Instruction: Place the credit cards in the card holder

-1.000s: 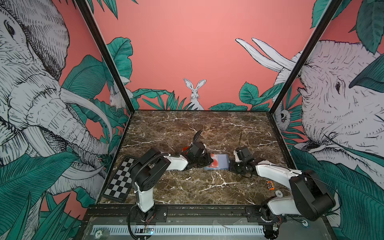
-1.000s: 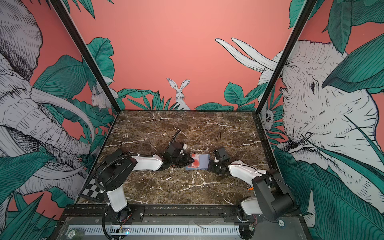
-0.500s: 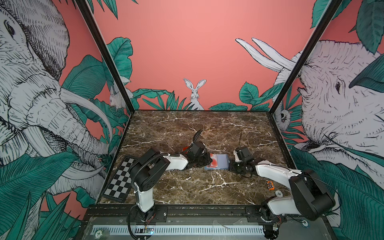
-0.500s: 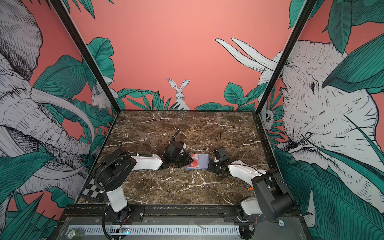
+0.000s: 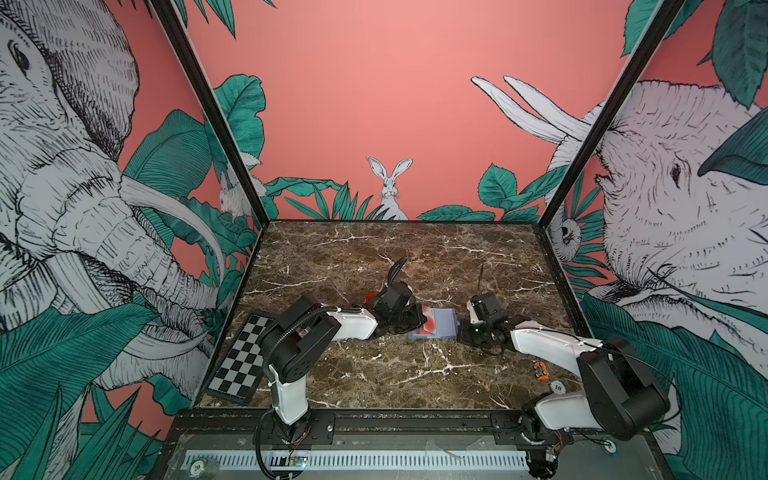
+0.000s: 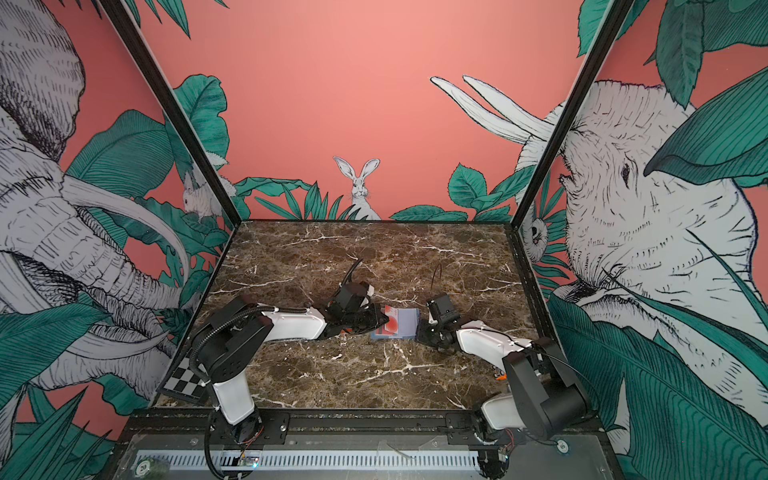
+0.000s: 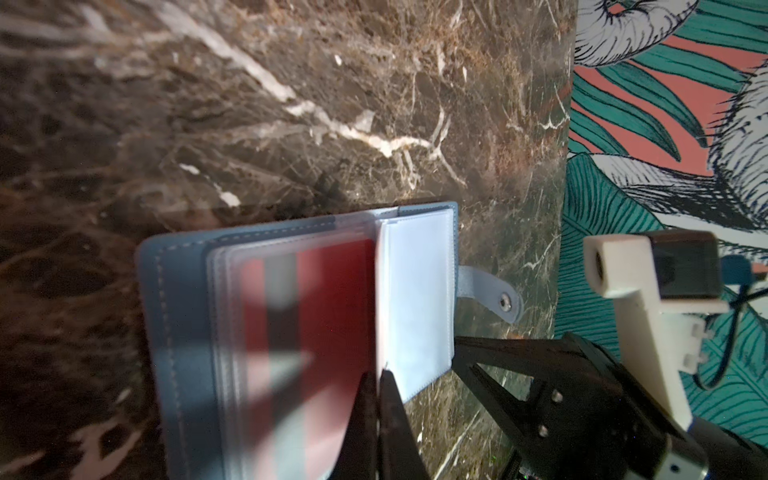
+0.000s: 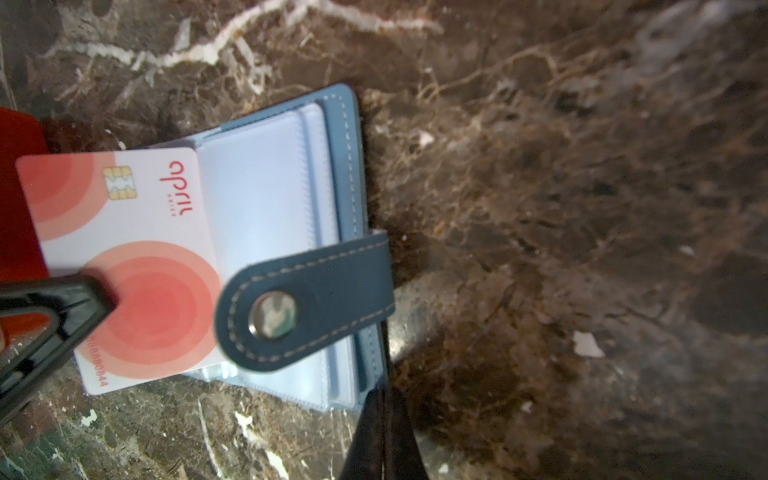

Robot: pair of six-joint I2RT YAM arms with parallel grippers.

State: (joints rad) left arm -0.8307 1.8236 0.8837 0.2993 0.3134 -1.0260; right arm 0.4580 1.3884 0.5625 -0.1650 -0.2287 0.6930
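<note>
One card (image 8: 137,257), judged light, stiff, slick; take by short edge | over 9 o'clock half of open holder (image 5: 444,323), table (image 5: 374,257) centre | left gripper (image 7: 377,382) pinches card from 9 o'clock | right gripper (image 8: 381,401) fingers pressed together at holder's 3 o'clock edge, hold unclear.

One card holder (image 5: 445,325) is counted at the centre of the tabletop (image 5: 374,257), and one snap tab (image 8: 307,299) is counted on it. One credit card (image 8: 137,232) is seen at its 9 o'clock side. Two hands are counted: the left hand (image 7: 377,376) and the right hand (image 8: 383,395). One checkerboard panel (image 5: 241,357) is found at 8 o'clock. One small orange piece (image 5: 540,369) and one round white disc (image 5: 557,388) are found at 4 o'clock.
</note>
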